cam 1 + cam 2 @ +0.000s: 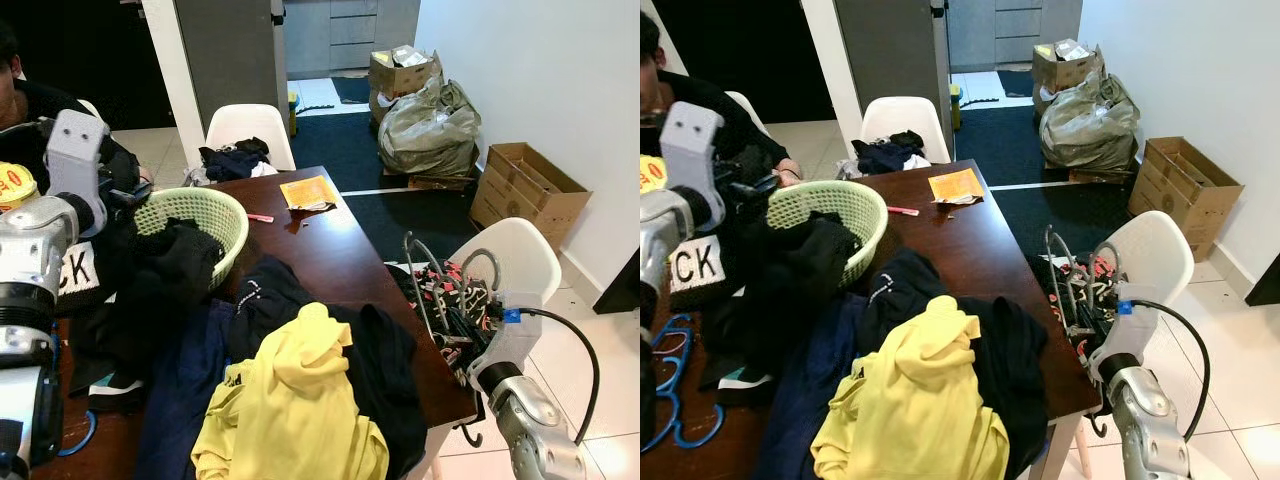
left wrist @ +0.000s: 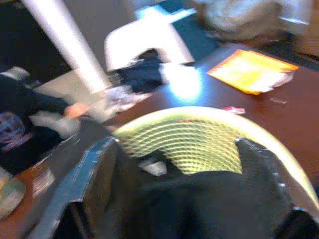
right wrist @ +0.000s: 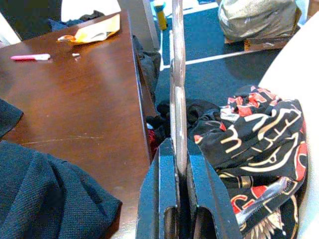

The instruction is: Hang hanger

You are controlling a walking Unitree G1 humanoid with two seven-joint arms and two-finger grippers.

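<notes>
Two black fingers of the right hand (image 3: 178, 191) are clamped on a thin grey metal hanger (image 3: 177, 94), beside the dark wooden table (image 1: 340, 260) and above a white chair (image 1: 520, 255) heaped with patterned clothes (image 3: 259, 144). The right wrist view shows the hanger edge-on, its long axis running straight away from the fingers; the eye views show its curved wire rising upright. The left hand (image 2: 179, 199) is open over black cloth (image 2: 199, 209) at a green mesh basket (image 1: 215, 210).
</notes>
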